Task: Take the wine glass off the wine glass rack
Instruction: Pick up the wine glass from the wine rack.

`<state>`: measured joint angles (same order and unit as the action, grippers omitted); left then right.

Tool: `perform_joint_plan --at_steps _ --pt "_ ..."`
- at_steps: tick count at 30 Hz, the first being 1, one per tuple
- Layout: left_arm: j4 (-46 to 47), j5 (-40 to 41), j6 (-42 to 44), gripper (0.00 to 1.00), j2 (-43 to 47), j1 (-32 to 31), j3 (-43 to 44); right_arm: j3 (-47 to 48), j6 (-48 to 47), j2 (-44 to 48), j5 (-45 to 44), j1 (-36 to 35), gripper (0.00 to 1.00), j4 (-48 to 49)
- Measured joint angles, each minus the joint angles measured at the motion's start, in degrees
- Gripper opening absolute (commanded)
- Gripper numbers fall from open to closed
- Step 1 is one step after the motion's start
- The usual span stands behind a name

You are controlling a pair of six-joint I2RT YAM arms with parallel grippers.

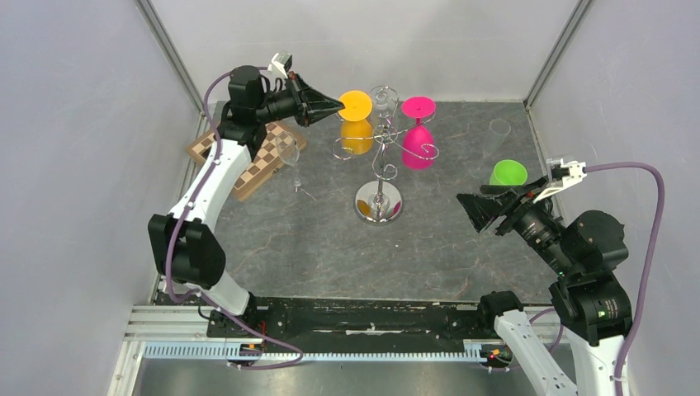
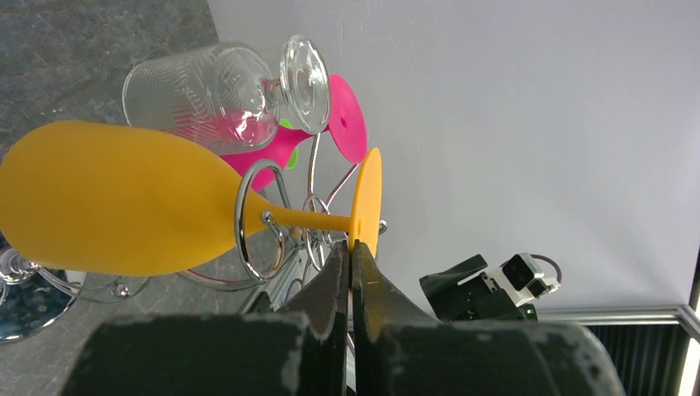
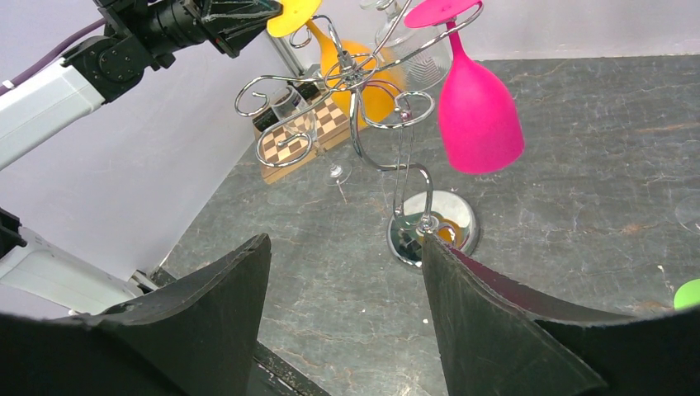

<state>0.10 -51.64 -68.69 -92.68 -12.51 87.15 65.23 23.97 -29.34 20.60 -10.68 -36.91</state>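
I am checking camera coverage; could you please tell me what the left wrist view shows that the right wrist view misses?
Only left wrist: a close-up of the left claw shut on the foot of the orange wine glass. Only right wrist: the open right claw up close and the chessboard. Both: the orange glass, the pink wine glass and the curled arms of the wine glass rack.

Shiny chrome wire wine glass rack (image 1: 379, 177), upright mid-scene on round domed base, orange wine glass (image 1: 357, 136) hanging upside down from scroll arm at rack's eleven o'clock, foot uppermost
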Motion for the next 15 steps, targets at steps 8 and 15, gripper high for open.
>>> perform_joint_plan --at_steps 8,15 --pt "-4.2 -0.55 3.8 0.02 5.29 0.0 -2.67 0.0 0.46 0.24 -0.15 0.02 0.73 -0.02" --pt "-8.17 -0.44 7.34 0.02 9.18 0.0 -5.31 0.07 0.66 0.52 -0.52 0.0 0.76 -0.26"
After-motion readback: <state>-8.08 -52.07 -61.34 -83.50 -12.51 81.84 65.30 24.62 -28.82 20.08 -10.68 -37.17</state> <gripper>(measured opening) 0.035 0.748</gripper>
